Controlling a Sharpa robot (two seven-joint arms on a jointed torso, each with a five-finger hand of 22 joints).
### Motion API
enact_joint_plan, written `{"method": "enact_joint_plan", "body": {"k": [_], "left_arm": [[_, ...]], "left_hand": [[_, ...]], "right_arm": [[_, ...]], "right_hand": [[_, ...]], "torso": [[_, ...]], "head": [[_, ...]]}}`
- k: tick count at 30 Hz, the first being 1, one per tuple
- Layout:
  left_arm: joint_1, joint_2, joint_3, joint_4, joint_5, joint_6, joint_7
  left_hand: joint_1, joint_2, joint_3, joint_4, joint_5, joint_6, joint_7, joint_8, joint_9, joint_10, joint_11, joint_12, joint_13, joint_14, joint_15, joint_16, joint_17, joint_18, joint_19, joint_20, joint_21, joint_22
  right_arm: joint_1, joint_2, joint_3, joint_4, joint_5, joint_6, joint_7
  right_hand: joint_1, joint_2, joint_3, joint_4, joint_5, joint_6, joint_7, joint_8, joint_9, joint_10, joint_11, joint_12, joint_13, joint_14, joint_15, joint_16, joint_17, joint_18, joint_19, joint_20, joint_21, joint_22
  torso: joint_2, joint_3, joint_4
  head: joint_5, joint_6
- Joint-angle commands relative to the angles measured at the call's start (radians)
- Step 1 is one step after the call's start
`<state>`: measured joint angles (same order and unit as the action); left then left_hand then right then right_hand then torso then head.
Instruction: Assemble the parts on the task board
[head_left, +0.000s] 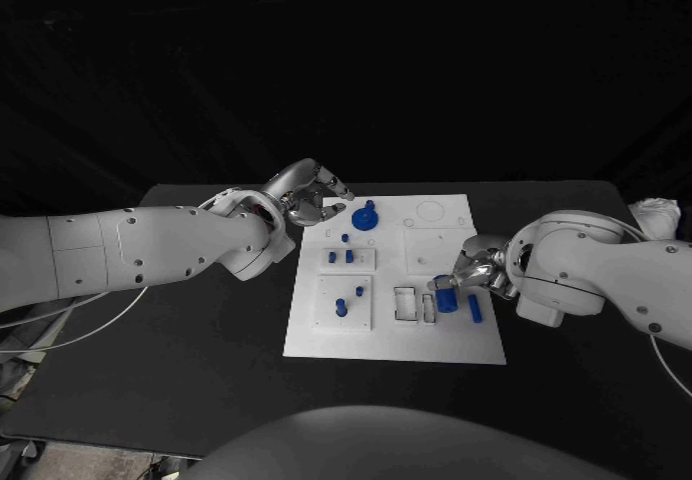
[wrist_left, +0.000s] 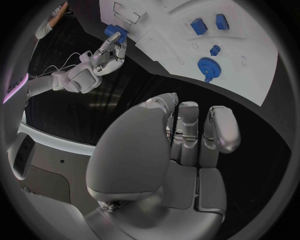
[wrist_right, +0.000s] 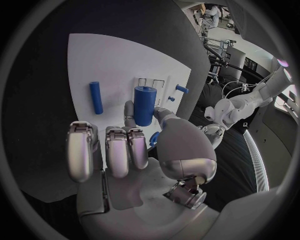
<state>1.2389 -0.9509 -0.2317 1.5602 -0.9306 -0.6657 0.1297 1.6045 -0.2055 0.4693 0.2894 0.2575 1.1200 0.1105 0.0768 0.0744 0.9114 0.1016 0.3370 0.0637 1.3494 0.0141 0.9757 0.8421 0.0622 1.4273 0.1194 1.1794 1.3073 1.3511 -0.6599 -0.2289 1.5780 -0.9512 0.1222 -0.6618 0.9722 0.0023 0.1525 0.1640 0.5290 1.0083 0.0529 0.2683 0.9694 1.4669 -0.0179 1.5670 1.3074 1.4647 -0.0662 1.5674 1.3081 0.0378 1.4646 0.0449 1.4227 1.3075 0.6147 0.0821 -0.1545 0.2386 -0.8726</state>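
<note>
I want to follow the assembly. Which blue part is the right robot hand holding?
The thick blue cylinder, pinched upright by the right robot hand. The thin blue rod lies loose on the white board beside it.

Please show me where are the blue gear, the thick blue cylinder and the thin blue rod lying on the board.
blue gear (head_left: 365, 217): head view, on the toothed disc.
thick blue cylinder (wrist_right: 144, 102): right wrist view, on its side wall.
thin blue rod (wrist_right: 95, 97): right wrist view, at mid-length.

Tabletop (head_left: 173, 330) black, plain. Task board (head_left: 397, 335) white, unpatterned. Parts all blue: toothed gear (head_left: 366, 217) near the board's far edge, cylinder (wrist_right: 144, 104) by my right hand (head_left: 473, 272), rod (head_left: 475, 307) near the board's right edge. My fingers (wrist_right: 117, 150) silver; arms white.
</note>
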Motion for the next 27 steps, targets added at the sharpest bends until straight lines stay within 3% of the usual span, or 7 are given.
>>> {"method": "enact_joint_plan", "body": {"k": [1,13,19,27], "left_arm": [[0.000,0.001,0.001,0.002,0.004,0.007,0.003],[0.000,0.007,0.001,-0.004,0.004,0.010,0.000],[-0.001,0.009,0.001,-0.003,0.004,0.012,0.000],[-0.001,0.007,0.001,-0.002,0.004,0.013,-0.001]], "left_hand": [[-0.007,-0.001,0.005,0.002,0.006,-0.002,0.007,-0.004,0.001,0.005,-0.001,0.006,0.001,-0.008,0.000,0.001,0.000,0.016,-0.007,-0.003,-0.004,0.161],[-0.007,-0.001,0.005,0.002,0.006,-0.002,0.007,-0.004,0.001,0.005,-0.001,0.006,0.001,-0.008,0.000,0.001,0.000,0.016,-0.007,-0.003,-0.004,0.161],[-0.007,-0.001,0.005,0.002,0.006,-0.002,0.007,-0.004,0.001,0.005,-0.001,0.006,0.001,-0.008,0.000,0.001,0.000,0.016,-0.007,-0.003,-0.004,0.161],[-0.007,-0.001,0.007,0.001,0.007,-0.002,0.006,-0.004,0.001,0.004,0.000,0.007,0.001,-0.008,0.001,0.002,0.001,0.016,-0.008,-0.002,-0.005,0.161]], "right_arm": [[0.003,0.005,0.000,0.006,0.066,-0.021,0.010],[0.007,0.064,0.000,-0.033,0.110,0.003,0.009],[-0.002,0.109,0.000,-0.068,0.117,0.020,0.007],[-0.016,0.142,0.000,-0.100,0.117,0.038,0.004]], "right_hand": [[0.015,0.011,0.036,-0.030,0.006,0.011,-0.017,0.006,0.001,0.104,-0.008,0.004,0.263,0.106,-0.007,0.003,0.263,0.009,-0.004,-0.004,-0.012,0.202],[0.006,0.005,0.056,-0.032,-0.019,0.002,-0.013,0.002,0.016,0.104,-0.005,0.004,0.263,0.106,-0.005,0.003,0.263,0.014,-0.020,-0.003,-0.033,0.195],[-0.014,0.002,0.065,-0.026,-0.059,-0.004,-0.008,-0.002,0.030,0.104,0.000,0.004,0.263,0.106,-0.001,0.003,0.263,0.022,-0.045,0.001,-0.067,0.183],[-0.012,0.001,0.070,-0.030,-0.064,-0.009,-0.008,-0.005,0.033,0.104,0.000,0.004,0.263,0.106,0.000,0.003,0.263,0.024,-0.050,0.002,-0.074,0.181]], "torso": [[0.000,0.0003,0.0002],[0.001,0.0003,0.0002],[0.000,0.0004,0.0011],[0.001,0.0003,0.0007]], "head": [[0.001,0.000],[-0.001,0.000],[-0.002,0.000],[0.006,0.000]]}}
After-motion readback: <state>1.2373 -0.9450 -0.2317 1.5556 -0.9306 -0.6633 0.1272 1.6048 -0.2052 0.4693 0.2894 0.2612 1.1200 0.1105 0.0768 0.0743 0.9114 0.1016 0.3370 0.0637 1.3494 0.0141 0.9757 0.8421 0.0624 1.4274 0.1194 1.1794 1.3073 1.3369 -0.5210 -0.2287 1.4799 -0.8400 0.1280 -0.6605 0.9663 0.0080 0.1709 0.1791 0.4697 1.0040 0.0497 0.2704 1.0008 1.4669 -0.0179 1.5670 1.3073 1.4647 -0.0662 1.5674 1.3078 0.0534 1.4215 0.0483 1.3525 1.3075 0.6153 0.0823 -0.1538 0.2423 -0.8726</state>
